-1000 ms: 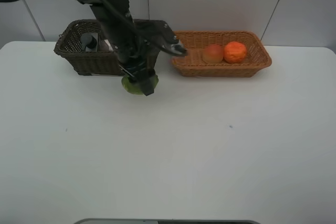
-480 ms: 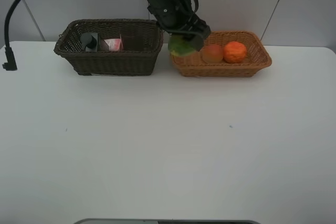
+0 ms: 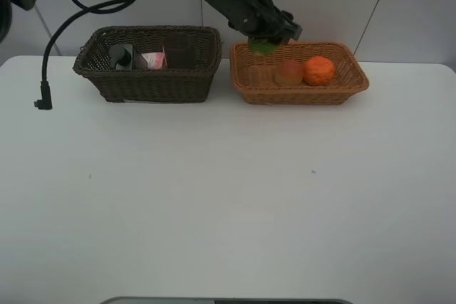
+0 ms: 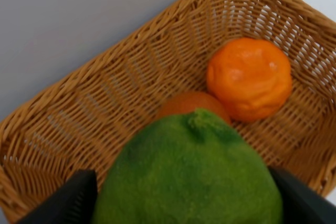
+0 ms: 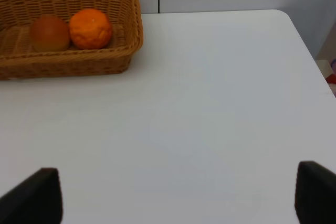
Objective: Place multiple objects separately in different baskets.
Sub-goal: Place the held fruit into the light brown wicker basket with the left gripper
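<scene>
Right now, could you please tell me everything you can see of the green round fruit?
The green round fruit is dull green with a rough, pebbled skin and a small raised nub at its top. The left gripper holds it, a dark finger on either side, above the left end of the orange-tan basket; it is not set down. Below it in the basket lie the peach and the orange. Its underside is hidden.

The left gripper (image 3: 269,37) held a green fruit (image 3: 261,45) above the tan basket (image 3: 342,88), where a peach (image 3: 288,72) and an orange (image 3: 318,70) lay touching. The dark basket (image 3: 153,85) stood beside it.
</scene>
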Robot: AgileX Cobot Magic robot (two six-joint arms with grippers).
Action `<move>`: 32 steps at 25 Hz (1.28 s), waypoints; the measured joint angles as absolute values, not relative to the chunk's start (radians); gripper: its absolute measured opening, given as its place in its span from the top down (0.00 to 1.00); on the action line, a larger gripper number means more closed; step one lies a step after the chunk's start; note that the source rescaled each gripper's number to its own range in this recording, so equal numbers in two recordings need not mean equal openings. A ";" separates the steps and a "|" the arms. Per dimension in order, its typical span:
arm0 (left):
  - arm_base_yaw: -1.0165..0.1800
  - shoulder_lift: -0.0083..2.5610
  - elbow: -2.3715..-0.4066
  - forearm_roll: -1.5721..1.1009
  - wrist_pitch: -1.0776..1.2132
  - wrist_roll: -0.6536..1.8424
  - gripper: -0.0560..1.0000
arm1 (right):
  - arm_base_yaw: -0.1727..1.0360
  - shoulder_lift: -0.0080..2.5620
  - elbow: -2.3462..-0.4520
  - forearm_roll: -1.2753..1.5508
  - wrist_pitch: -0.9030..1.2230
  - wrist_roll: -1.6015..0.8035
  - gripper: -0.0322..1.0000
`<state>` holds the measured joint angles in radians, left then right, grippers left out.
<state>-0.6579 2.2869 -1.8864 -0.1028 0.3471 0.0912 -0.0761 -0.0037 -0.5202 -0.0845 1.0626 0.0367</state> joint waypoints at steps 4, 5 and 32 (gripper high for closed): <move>-0.658 2.330 -1.886 -0.101 0.291 0.090 0.21 | -0.076 -0.004 -0.520 -0.084 1.063 0.037 0.11; -0.658 2.340 -1.886 -0.101 0.279 0.090 0.21 | -0.076 -0.004 -0.520 -0.084 1.063 0.037 0.11; -0.644 2.417 -1.886 -0.103 0.207 0.100 0.01 | -0.076 -0.004 -0.520 -0.084 1.063 0.037 0.11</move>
